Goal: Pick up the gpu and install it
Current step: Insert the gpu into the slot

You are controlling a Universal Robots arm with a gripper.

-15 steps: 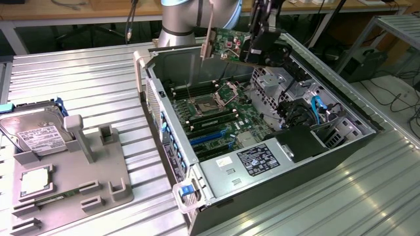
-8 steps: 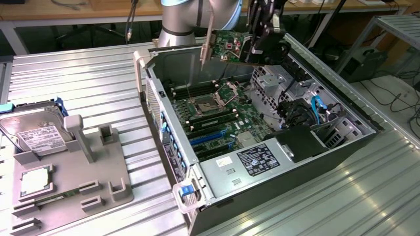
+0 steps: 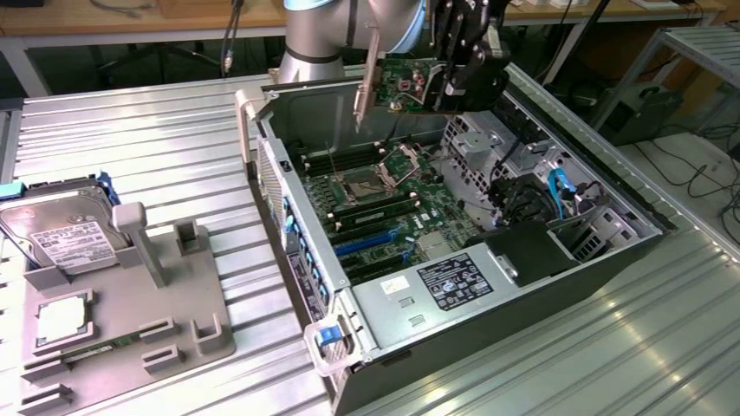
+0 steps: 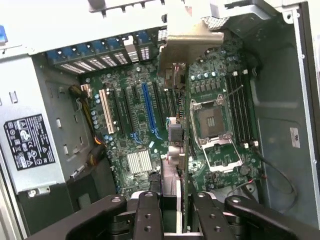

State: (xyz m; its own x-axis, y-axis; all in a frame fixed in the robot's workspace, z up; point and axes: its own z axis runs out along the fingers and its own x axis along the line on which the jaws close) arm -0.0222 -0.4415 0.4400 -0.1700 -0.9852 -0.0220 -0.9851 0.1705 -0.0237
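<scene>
**A:** Where is the gpu (image 3: 407, 87)?

**B:** It is in the air over the open case (image 3: 521, 347), well above the motherboard (image 3: 445, 221). The card stands roughly on edge. Its silver bracket (image 3: 367, 74) is at the end towards the exterior view's left.

**A:** Do the jaws have it?

**B:** Yes. They are closed to a narrow gap on the card, with one finger (image 4: 150, 217) on each face. They grip the end away from the bracket, and nothing else touches the card.

**A:** So what is done?

**B:** The pick-up. The gpu is off the table (image 3: 151, 147) and well apart from the grey fixture (image 3: 173, 321). That fixture holds the hard drive (image 3: 64, 238) and a small square chip (image 3: 64, 316).

**A:** And what is left?

**B:** The whole install, as far as I can judge. The card's lower edge is in no slot, and the bracket is not against the case's rear wall. In the wrist view the card is edge-on above the board, somewhere between the rows of expansion slots and the socket (image 4: 210, 120). The blue slot (image 4: 148, 107) is empty and lies beside the card's line rather than under it.

**A:** Is it lined up with any slot?

**B:** Probably not yet. From this angle I cannot tell which slot, if any, sits directly below it.

**A:** Is anything in the way inside?

**B:** The slots look bare. Cables lie near the drive bays, apart from the slot area.
</scene>
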